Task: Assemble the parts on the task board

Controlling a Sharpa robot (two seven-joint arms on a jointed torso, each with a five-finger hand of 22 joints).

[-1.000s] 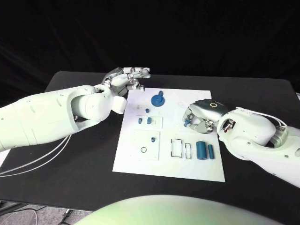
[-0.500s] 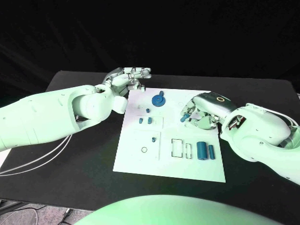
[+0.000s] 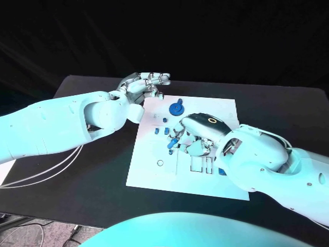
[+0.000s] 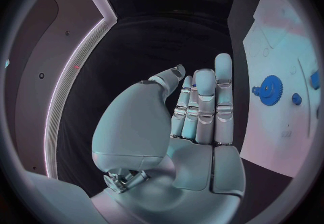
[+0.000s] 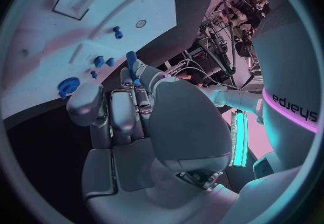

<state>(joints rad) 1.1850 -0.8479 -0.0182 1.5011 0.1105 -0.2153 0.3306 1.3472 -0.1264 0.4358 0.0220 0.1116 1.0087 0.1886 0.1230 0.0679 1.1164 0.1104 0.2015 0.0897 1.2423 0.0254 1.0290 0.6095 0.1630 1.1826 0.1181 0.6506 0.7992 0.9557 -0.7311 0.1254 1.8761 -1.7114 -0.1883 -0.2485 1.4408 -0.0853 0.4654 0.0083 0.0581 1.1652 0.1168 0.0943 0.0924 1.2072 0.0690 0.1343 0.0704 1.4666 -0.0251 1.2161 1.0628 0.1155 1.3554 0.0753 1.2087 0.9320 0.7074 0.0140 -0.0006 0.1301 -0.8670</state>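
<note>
Right hand is held over the task board, a small blue part pinched in its fingertips. Left hand is held empty, fingers straight, beyond the board's far-left corner.

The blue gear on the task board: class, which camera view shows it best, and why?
The left wrist view: the blue gear lies unobstructed on the task board, teeth discernible. The head view shows it smaller, beyond the right hand. The right wrist view shows it small near the rim.

right hand hides task board middle | held blue part plainly visible
</note>
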